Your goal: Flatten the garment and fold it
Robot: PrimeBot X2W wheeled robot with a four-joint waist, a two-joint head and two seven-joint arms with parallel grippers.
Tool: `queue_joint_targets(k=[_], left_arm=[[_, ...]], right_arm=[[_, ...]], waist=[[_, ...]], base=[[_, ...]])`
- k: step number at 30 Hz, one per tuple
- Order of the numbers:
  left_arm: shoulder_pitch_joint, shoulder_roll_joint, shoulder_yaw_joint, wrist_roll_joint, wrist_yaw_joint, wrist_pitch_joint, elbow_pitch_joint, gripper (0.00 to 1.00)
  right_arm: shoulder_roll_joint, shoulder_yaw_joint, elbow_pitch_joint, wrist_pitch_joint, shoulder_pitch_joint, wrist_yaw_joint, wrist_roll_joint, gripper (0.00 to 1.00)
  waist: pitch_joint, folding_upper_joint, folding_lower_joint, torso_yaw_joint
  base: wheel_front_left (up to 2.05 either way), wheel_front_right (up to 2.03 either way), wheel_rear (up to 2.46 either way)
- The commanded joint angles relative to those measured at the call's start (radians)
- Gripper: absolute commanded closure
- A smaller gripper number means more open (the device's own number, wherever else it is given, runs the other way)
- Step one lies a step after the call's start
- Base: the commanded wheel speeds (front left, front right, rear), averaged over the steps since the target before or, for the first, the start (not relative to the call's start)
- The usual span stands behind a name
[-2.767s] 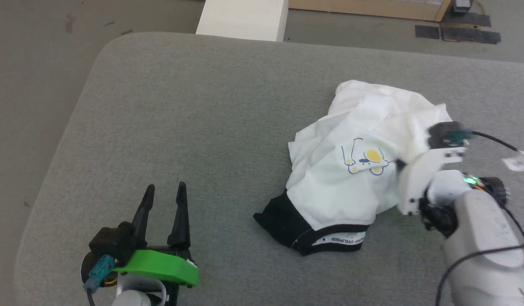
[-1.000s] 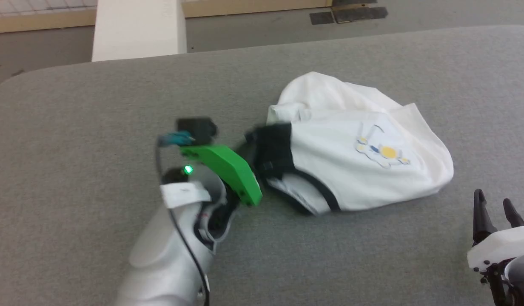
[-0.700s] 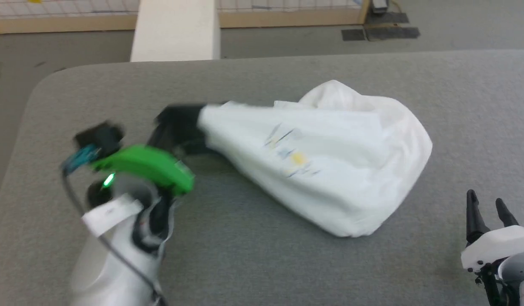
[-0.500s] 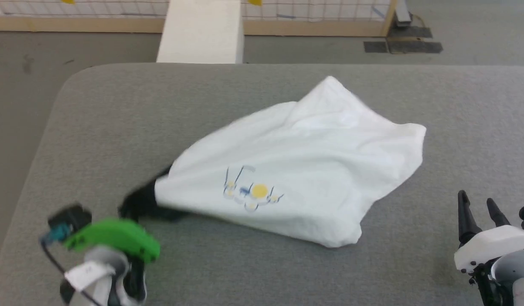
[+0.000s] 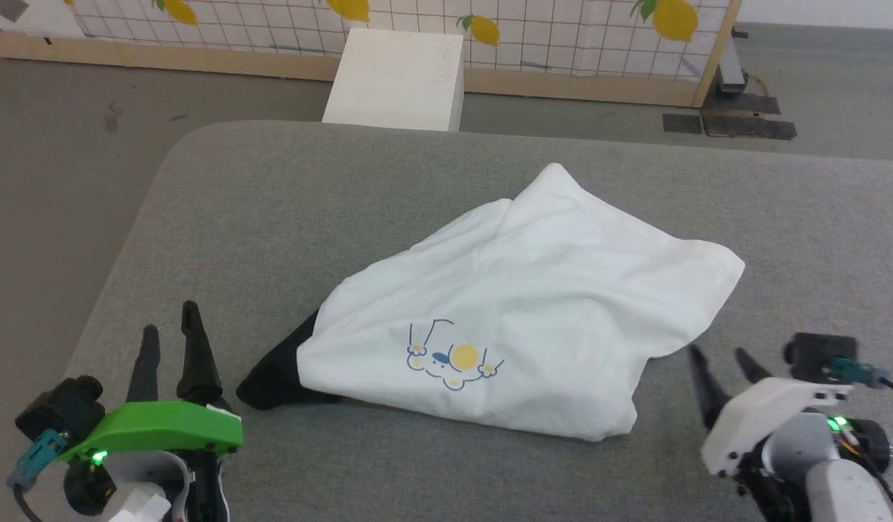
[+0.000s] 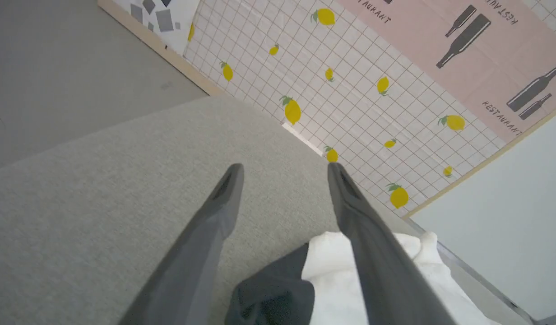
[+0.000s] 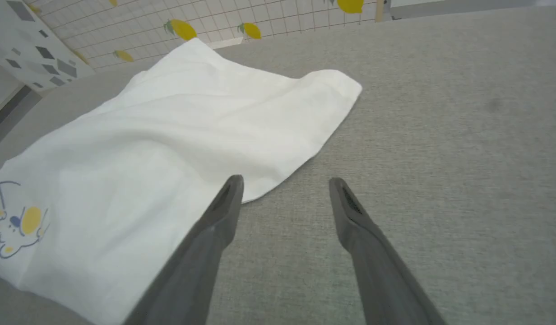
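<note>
While the shirt [image 5: 533,290] lies rumpled in the middle of the table [image 5: 272,203], running from near left to far right, my left gripper [image 5: 171,319] and right gripper [image 5: 716,353] stand wide open and empty, the black sleeve [image 5: 276,373] just right of my left one.

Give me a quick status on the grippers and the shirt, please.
Left gripper open, empty, near the black sleeve. Right gripper open, empty. Shirt rumpled, unfolded. White box beyond the table, not blocking.
</note>
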Motion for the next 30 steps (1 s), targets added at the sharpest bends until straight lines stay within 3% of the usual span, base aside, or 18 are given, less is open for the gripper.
queue_joint_targets(k=[1, 5, 9, 16, 17, 18, 24, 30], left_arm=[[0.019, 0.024, -0.014, 0.077, -0.002, -0.027, -0.008, 0.0], [0.04, 0.024, -0.03, 0.233, 0.006, -0.051, -0.033, 0.0], [0.063, -0.023, -0.013, 0.306, 0.001, -0.053, -0.062, 0.0], [0.058, -0.076, 0.012, 0.359, -0.047, -0.053, -0.06, 0.0], [0.053, -0.081, 0.019, 0.364, -0.056, -0.053, -0.055, 0.0], [0.05, -0.085, 0.022, 0.369, -0.062, -0.053, -0.053, 0.0], [0.043, -0.105, 0.055, 0.391, -0.094, -0.053, -0.046, 0.0], [0.028, -0.117, 0.065, 0.402, -0.118, -0.053, -0.04, 0.0]], right_arm=[[0.003, 0.051, -0.016, 0.043, -0.005, -0.001, -0.004, 0.0], [0.003, 0.186, -0.044, 0.224, 0.013, -0.001, 0.002, 0.0], [0.003, 0.289, -0.073, 0.362, 0.016, -0.001, -0.021, 0.0], [0.003, 0.356, -0.02, 0.417, -0.022, -0.001, -0.085, 0.0], [0.003, 0.353, -0.012, 0.411, -0.027, -0.001, -0.079, 0.65], [0.003, 0.349, -0.01, 0.4, -0.031, -0.001, -0.071, 1.0], [0.003, 0.302, -0.058, 0.374, -0.076, -0.001, -0.025, 1.0], [0.001, 0.229, -0.117, 0.389, -0.299, -0.001, -0.052, 1.0]], waist=[[-0.005, 0.0, 0.0, 0.007], [-0.004, 0.0, 0.0, 0.017], [0.009, 0.0, 0.0, 0.025], [0.04, 0.0, 0.0, 0.045], [0.042, 0.0, 0.0, 0.048], [0.043, 0.0, 0.0, 0.051], [0.048, 0.0, 0.0, 0.05], [0.06, 0.0, 0.0, 0.045]], base=[[0.0, 0.0, 0.0], [0.0, 0.0, 0.0], [0.0, 0.0, 0.0], [0.0, 0.0, 0.0], [0.0, 0.0, 0.0], [0.0, 0.0, 0.0], [0.0, 0.0, 0.0], [0.0, 0.0, 0.0]])
